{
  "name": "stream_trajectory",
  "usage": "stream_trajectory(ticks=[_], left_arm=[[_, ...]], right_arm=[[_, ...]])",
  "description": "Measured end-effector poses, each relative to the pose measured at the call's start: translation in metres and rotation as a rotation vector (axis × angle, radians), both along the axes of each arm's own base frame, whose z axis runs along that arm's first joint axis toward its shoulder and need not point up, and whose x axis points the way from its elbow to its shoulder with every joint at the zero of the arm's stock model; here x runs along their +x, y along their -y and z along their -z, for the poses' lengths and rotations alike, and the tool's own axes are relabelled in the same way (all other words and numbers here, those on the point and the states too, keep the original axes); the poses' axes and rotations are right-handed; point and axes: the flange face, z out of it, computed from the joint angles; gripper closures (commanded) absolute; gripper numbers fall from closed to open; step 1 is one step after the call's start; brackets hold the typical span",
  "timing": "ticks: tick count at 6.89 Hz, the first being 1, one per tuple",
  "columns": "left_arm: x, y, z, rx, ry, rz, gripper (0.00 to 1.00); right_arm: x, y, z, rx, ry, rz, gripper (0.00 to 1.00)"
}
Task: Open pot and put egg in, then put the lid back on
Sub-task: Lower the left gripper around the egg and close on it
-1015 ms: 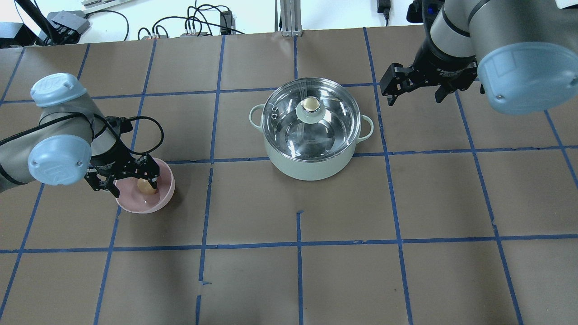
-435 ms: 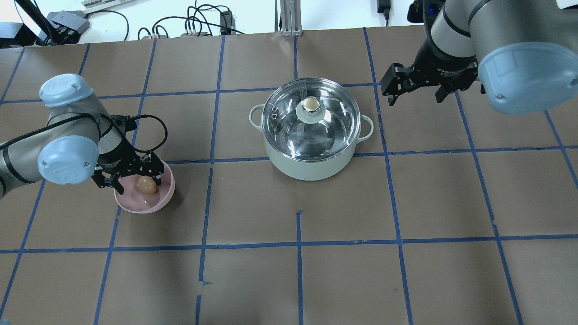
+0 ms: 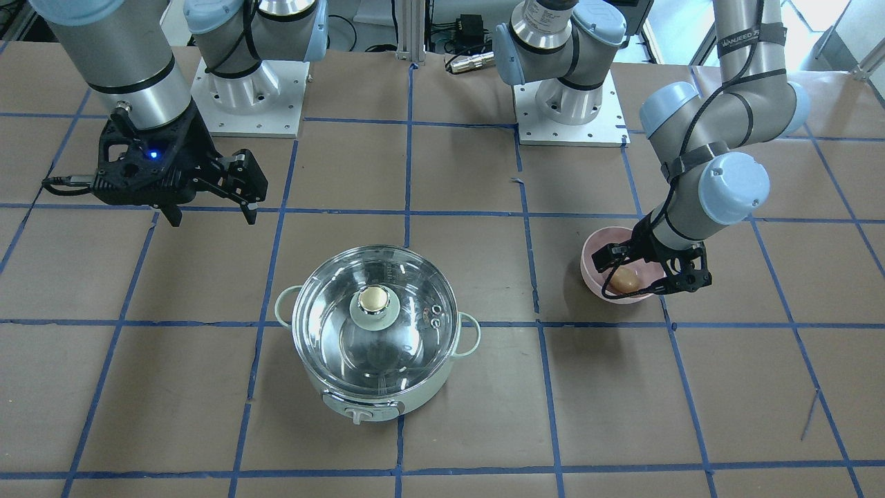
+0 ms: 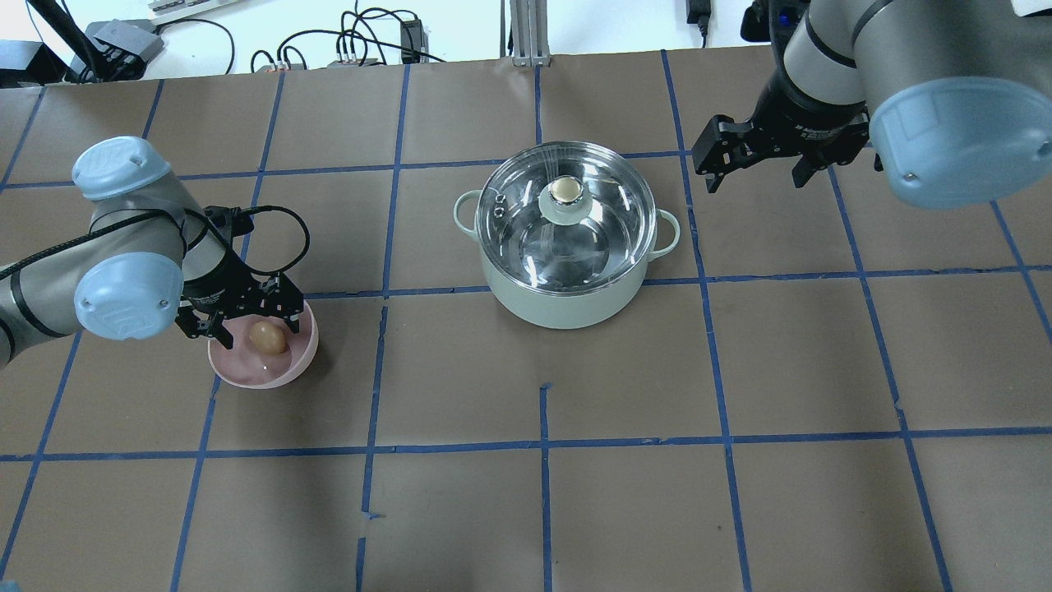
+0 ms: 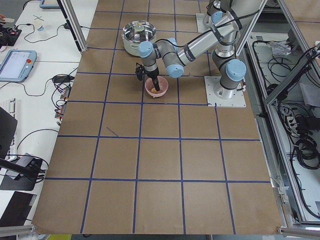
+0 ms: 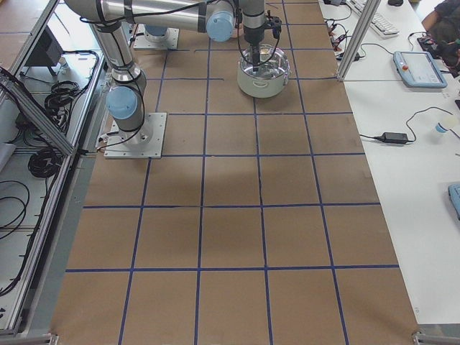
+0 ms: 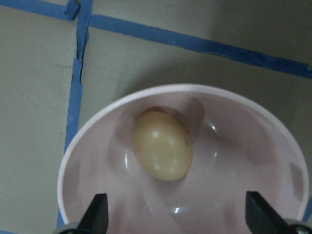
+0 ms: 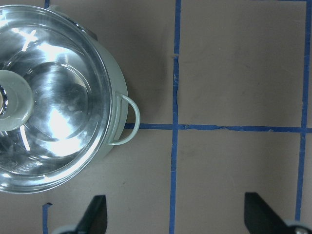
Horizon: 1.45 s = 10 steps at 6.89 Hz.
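Note:
The mint-green pot (image 4: 567,311) stands mid-table with the glass lid (image 4: 604,234) on it, beige-gold knob (image 4: 566,190) up. It also shows in the front view (image 3: 422,394) and the right wrist view (image 8: 116,114). The tan egg (image 4: 267,336) lies in a pink bowl (image 4: 246,380) at the left. My left gripper (image 4: 244,321) is open and hovers over the bowl's far side, not touching the egg (image 7: 162,150). My right gripper (image 4: 756,168) is open and empty, above the table to the right of the pot.
The table is brown paper with a blue tape grid. Both arm bases (image 3: 249,90) stand at the robot's edge. Cables and boxes (image 4: 362,45) lie beyond the far edge. The pot's side handle (image 8: 127,119) points toward my right gripper.
My left gripper has barely moved and still hovers open over the bowl, with the egg in the bowl. The right gripper, pot and lid have not moved.

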Motion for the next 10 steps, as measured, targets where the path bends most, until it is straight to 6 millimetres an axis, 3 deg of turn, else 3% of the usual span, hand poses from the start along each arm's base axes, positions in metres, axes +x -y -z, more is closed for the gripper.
stream_trajectory(ticks=[4, 10], left_arm=[[-0.003, -0.007, 0.011, -0.042, -0.006, 0.08, 0.01], [-0.002, -0.007, 0.013, -0.132, 0.014, 0.118, 0.02]], right_arm=[[0.0, 0.0, -0.001, -0.001, 0.0, 0.0, 0.0], [0.0, 0.0, -0.001, -0.002, 0.0, 0.0, 0.0]])
